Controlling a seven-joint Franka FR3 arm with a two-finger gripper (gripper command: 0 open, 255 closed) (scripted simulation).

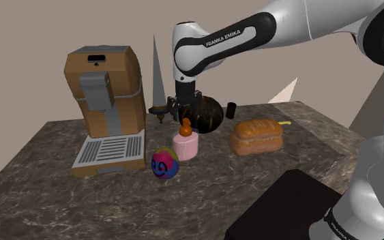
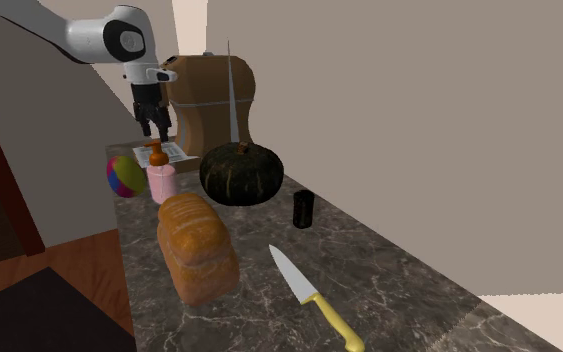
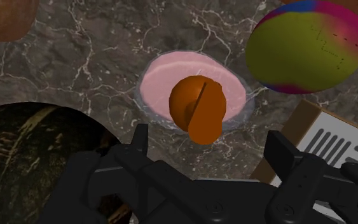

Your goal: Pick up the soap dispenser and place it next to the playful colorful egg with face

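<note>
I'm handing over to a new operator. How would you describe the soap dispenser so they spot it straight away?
Find the big brown coffee machine on the dark veined counter. Just off its tray lies a multicoloured egg, and beside it stands the soap dispenser. It is the only pink bottle, short, with an orange pump top.

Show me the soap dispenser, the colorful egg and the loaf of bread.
soap dispenser (image 1: 185, 145), shoulder view, pink body.
colorful egg (image 1: 164, 164), shoulder view, painted front.
loaf of bread (image 2: 197, 245), second exterior view, top crust.
</note>
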